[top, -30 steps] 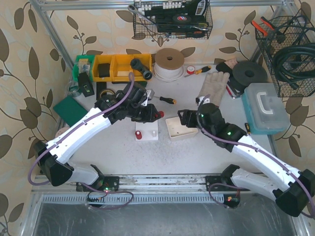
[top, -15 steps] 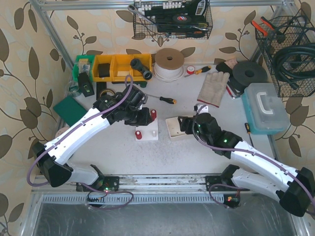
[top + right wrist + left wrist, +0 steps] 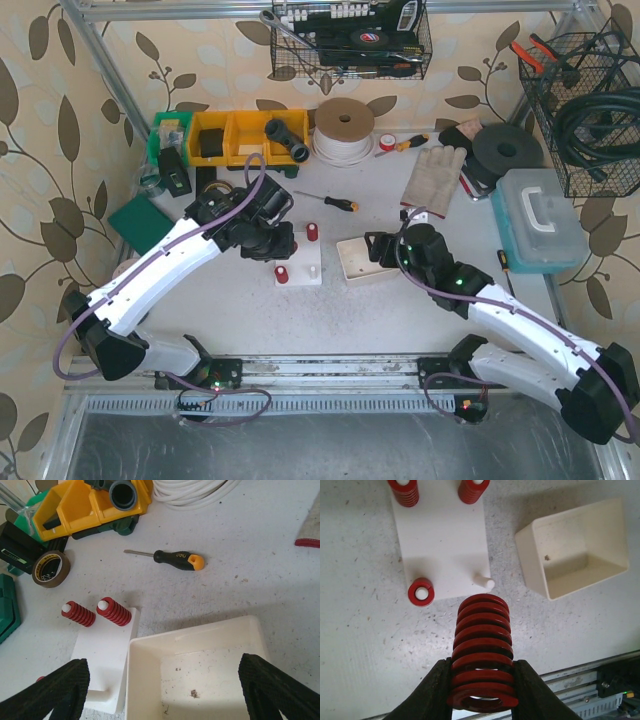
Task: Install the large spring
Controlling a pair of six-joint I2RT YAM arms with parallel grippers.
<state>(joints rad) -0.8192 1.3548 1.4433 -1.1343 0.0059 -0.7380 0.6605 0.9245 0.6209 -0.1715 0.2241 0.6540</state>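
Your left gripper (image 3: 482, 680) clamps the large red spring (image 3: 482, 647) just short of the bare peg (image 3: 484, 581) on the white peg plate (image 3: 442, 540) — placement is in hand. Next, you likely centre the coil over that peg and lower it. Your right gripper (image 3: 165, 687) hangs spread and empty above the cream tray (image 3: 195, 634).

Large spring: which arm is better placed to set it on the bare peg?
Left. Its jaws grip the large spring, close to the bare peg; the right jaws hang open over the cream tray, holding nothing.
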